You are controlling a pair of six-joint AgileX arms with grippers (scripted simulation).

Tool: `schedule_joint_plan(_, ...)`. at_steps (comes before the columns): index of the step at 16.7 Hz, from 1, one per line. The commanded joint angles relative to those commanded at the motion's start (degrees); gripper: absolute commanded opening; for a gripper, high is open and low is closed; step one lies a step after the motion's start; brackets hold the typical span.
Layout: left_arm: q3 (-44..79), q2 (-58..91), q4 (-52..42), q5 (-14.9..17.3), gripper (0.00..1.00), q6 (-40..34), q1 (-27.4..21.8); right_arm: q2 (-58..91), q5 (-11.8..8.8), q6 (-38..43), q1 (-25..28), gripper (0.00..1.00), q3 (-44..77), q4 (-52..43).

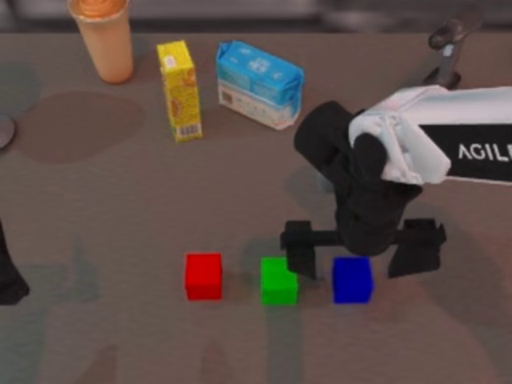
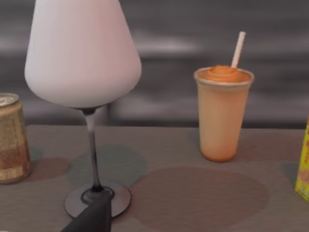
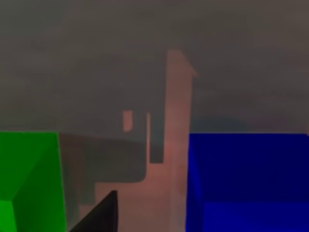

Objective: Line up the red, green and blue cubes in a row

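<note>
Three cubes lie in a row near the table's front: the red cube at the left, the green cube in the middle, the blue cube at the right. My right gripper hangs open just behind the blue cube, one finger near the green cube and the other past the blue cube's right side. Neither finger touches a cube. The right wrist view shows the green cube, the blue cube and one fingertip between them. My left arm is parked at the left edge, its gripper open.
At the back stand an orange drink cup, a tall yellow carton and a wide light-blue carton. In the left wrist view, a wine glass and a can stand close by.
</note>
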Motion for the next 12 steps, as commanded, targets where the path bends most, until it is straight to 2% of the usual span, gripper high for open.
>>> schedule_joint_plan(4, 0.0, 0.0, 0.0, 0.0, 1.0, 0.0, 0.0, -0.34, -0.1, 0.04, 0.02, 1.0, 0.82, -1.0)
schedule_joint_plan(12, 0.0, 0.0, 0.0, 0.0, 1.0, 0.0, 0.0, -5.5, -0.03, 0.04, 0.6, 1.0, 9.05, -14.51)
